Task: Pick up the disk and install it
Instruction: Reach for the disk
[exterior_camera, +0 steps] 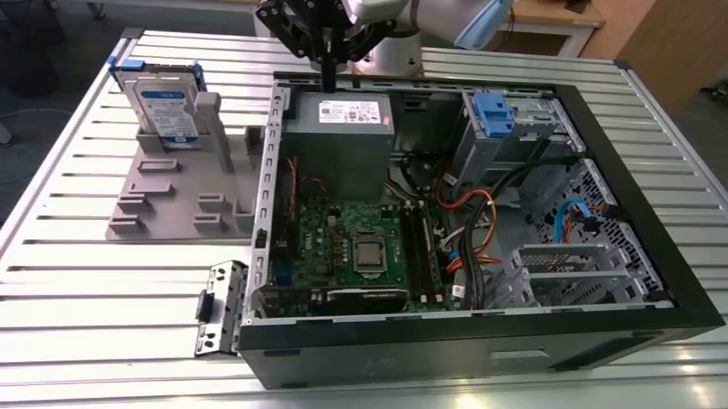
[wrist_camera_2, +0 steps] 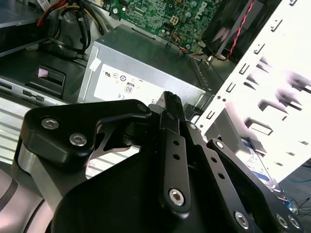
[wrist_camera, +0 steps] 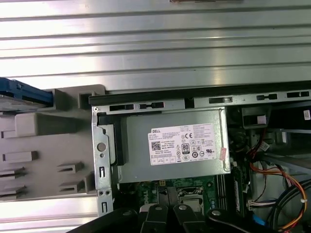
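The slatted aluminium bench (exterior_camera: 68,281) carries an open black computer case (exterior_camera: 478,341) and, towards the exterior view's left, a grey plastic holding fixture (exterior_camera: 159,204). The disk (exterior_camera: 169,106), a silver drive with a blue-and-white label in a bright blue carrier, stands upright on edge at the far end of that fixture, not yet taken. The black pincer (exterior_camera: 330,83) hangs well apart from it, above the case's far rim by the grey metal box with the white sticker (exterior_camera: 336,149). Its fingers are pressed together and pinch nothing.

The step in hand looks like the reach for the disk, barely begun. To do it well, the pincer should clear the case wall before it crosses to the fixture. It then needs to spread wide enough for the drive's thickness and come down square over the top edge. Gripping the flat faces rather than the blue frame should stop the plastic flexing. A straight lift out of the slot avoids jamming against the grey upright post just beside the disk.

Inside the case, cables cover much of the floor, and the bay meant for the disk cannot be made out. A bare blue bracket (exterior_camera: 492,111) sits at the far side. The disk's lower part is sunk in the fixture. In the first wrist view only a blue strip of its carrier (wrist_camera: 22,92) shows at the frame's edge. In the second wrist view the pincer's (wrist_camera_2: 170,99) own body blocks the near ground.
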Tool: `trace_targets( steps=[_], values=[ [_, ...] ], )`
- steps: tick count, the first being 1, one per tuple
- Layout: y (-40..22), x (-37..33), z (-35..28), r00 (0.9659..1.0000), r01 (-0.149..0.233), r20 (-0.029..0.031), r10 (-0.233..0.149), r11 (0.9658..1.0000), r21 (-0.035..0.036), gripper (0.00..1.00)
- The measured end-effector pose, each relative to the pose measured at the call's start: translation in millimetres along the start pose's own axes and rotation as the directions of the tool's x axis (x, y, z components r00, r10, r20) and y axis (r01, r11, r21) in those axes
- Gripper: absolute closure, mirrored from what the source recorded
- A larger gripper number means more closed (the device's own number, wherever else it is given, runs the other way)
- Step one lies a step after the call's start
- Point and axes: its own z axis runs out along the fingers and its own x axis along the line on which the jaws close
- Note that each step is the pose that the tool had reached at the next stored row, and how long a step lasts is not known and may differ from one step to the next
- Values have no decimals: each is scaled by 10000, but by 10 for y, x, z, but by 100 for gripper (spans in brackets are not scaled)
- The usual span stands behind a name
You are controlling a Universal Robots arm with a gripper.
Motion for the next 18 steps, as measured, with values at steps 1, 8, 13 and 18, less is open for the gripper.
trace_targets(
  steps=[1, 8, 13, 18],
  values=[
    [0, 7, 0, 10000, -1, 0, 1, 10000, 0, 90],
    [-4, 58, -1, 10000, -1, 1, 1, 10000, -1, 90],
    [-7, 89, -2, 10000, -1, 0, 1, 10000, 0, 90],
    [-9, 123, -3, 10000, 0, 0, 0, 10000, 0, 90]
  ],
)
